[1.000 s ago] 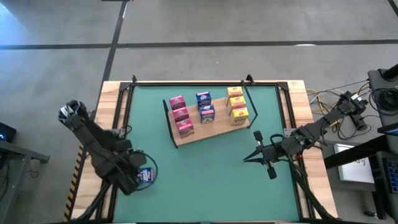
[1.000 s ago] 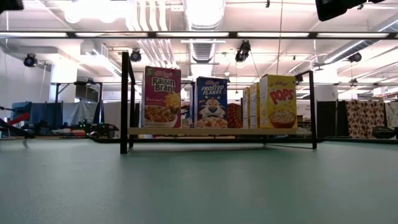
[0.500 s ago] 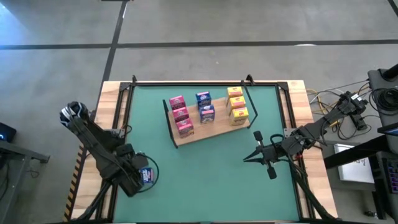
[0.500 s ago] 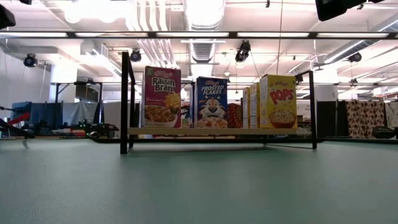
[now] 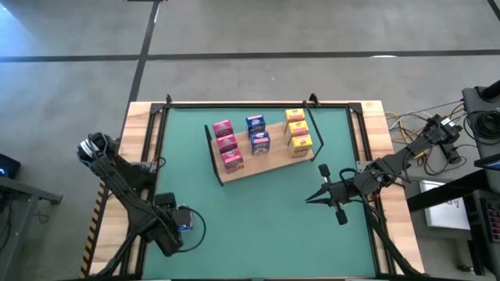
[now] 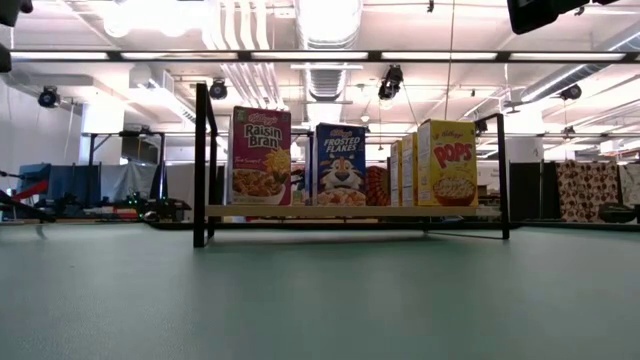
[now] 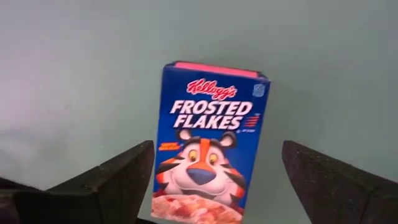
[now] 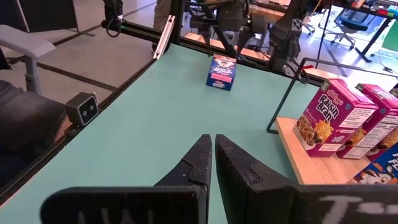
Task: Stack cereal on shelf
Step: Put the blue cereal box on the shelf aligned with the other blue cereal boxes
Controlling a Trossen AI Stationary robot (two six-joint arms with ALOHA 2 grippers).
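Cereal box in blue (image 7: pixel 211 146), not yet grasped by the left gripper (image 5: pixel 173 234), now stands free on the tabletop (image 5: pixel 266 218) between widely parted fingers (image 7: pixel 118 177), far from the shelf (image 5: pixel 262 160), while the right gripper (image 8: pixel 212 155) is kept shut.

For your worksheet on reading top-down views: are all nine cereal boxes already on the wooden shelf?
No: one blue box stands on the green mat by the left gripper, away from the shelf.

Robotics lab or test hall. Evidence: bare concrete floor (image 5: pixel 312 31) around the green table mat (image 5: pixel 266 211); exposed ducting (image 6: pixel 250 85) and ceiling spotlights (image 6: pixel 392 80) above the mat; cable bundle (image 5: pixel 406 125) and equipment racks (image 5: pixel 484 117) beside the mat; office chairs (image 8: pixel 348 28) and benches beyond the mat.
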